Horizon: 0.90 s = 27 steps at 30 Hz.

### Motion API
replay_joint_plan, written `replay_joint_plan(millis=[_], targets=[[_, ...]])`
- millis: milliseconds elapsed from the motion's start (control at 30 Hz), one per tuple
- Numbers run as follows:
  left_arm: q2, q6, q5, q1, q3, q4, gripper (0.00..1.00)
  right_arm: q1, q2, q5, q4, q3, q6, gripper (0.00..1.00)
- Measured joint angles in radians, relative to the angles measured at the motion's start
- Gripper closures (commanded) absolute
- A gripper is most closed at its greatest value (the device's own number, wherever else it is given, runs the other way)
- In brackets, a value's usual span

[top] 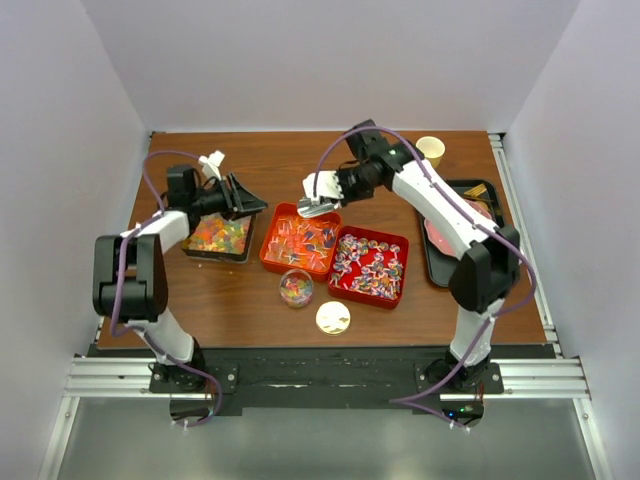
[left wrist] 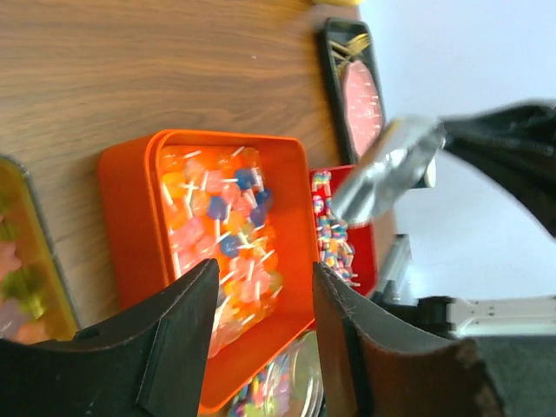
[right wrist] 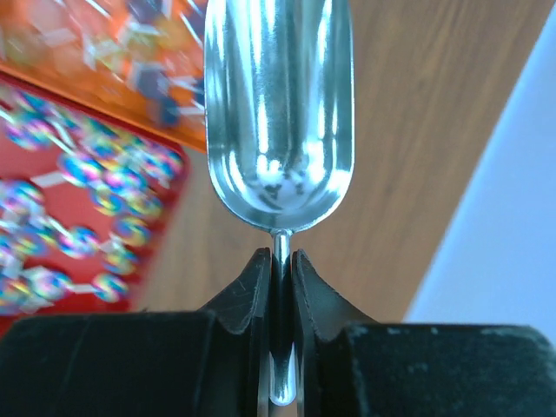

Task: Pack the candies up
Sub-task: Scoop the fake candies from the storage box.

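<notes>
Scoop [right wrist: 278,113] stem half-hidden between right jaws; candies [right wrist: 78,226] blurred.

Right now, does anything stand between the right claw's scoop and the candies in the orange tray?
Nothing visible: the scoop, in the right claw, hangs near the orange tray; its candies lie uncovered.

left claw [top: 245,197]: jaws apart, empty | right claw [right wrist: 280,261]: pinched on scoop [right wrist: 280,113] handle, arm stretched forward-left
</notes>
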Motion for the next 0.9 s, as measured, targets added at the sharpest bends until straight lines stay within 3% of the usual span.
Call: replay_joint_plan(millis=[167,333,600,900], targets=[[-0.148,0.148,-0.101,0.006,-0.022,-0.180,0.45,0.043,0.119,0.156,-0.119,0.163,-0.154,1.00],[-0.300,0.111,-0.145,0.042,-0.197,-0.217,0.32,0.127,0.198,0.326,-0.177,0.207,-0.255,1.00],[-0.337,0.104,-0.125,0.054,-0.332,-0.231,0.21,0.215,0.321,0.551,-0.181,0.254,-0.296,1.00],[-0.396,0.079,-0.098,0.111,-0.471,-0.169,0.18,0.251,0.355,0.747,-0.178,0.252,-0.277,1.00]])
